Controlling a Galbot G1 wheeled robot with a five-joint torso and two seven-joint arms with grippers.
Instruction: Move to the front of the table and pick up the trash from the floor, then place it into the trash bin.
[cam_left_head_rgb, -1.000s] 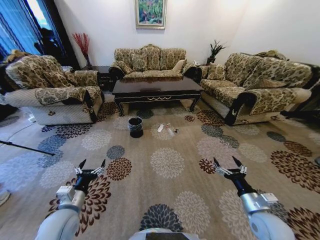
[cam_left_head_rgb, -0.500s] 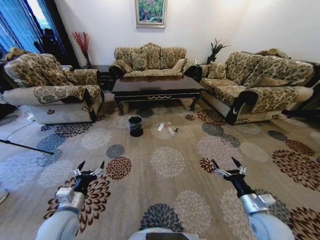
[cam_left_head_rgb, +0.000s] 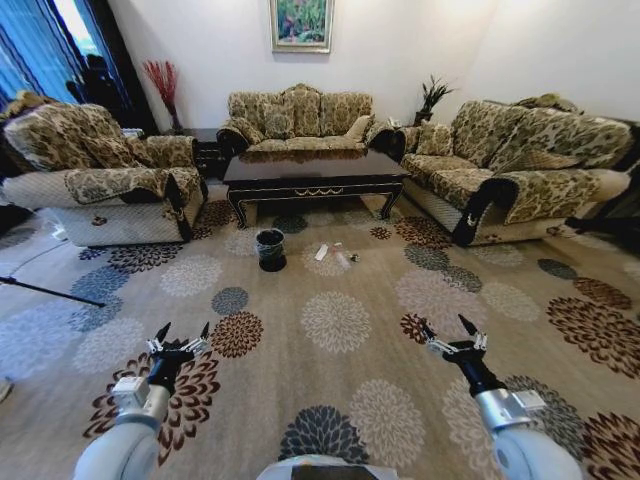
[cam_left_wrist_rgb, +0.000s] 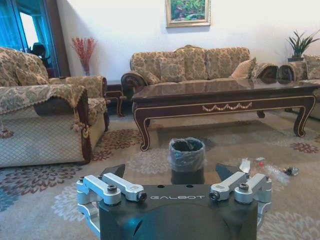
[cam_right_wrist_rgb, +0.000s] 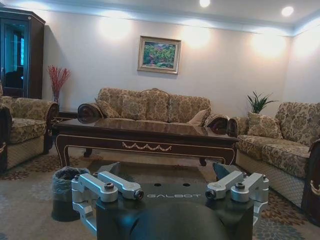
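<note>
The view is shifting slightly as the robot is rolling nearer to the desk (cam_left_head_rgb: 312, 172) than a second ago.
Both arms are hanging low over the patterned floor (cam_left_head_rgb: 330, 390): the left gripper (cam_left_head_rgb: 181, 333) and the right gripper (cam_left_head_rgb: 446, 329) are each holding their fingers spread wide, gripping nothing. Farther ahead, the black bin (cam_left_head_rgb: 270, 250) is standing on the carpet, with the white wrapper (cam_left_head_rgb: 321, 253), the clear bottle (cam_left_head_rgb: 341, 258) and a tiny dark bit (cam_left_head_rgb: 354, 258) lying just beside it, all in front of the dark desk.
</note>
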